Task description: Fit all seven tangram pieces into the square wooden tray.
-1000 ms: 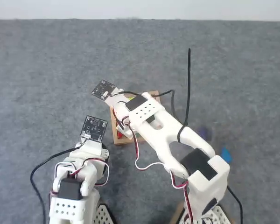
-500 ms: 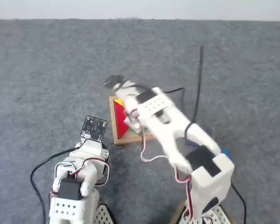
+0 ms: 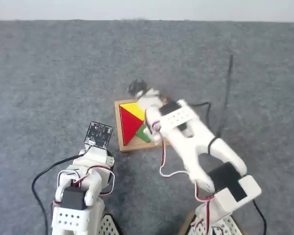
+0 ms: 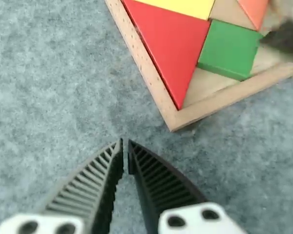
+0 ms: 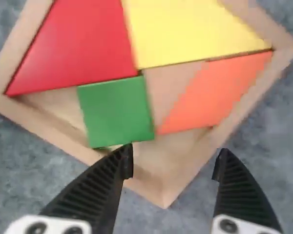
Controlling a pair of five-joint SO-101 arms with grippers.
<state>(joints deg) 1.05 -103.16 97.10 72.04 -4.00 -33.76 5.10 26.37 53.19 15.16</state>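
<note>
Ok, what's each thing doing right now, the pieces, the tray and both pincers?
wooden tray: partly filled, bare wood showing
red triangle: lying in the tray
yellow triangle: in the tray, against the red one
green square: in the tray
orange piece: in the tray
left pincer: shut, empty, over the carpet beside the tray
right pincer: open, empty, over the tray's corner

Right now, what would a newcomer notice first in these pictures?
The bright pieces in the square wooden tray stand out: a big red triangle beside a yellow triangle, a green square and an orange piece, with bare wood between. The right gripper hangs open over one tray corner. The left gripper is shut above the grey carpet, just short of the tray.
</note>
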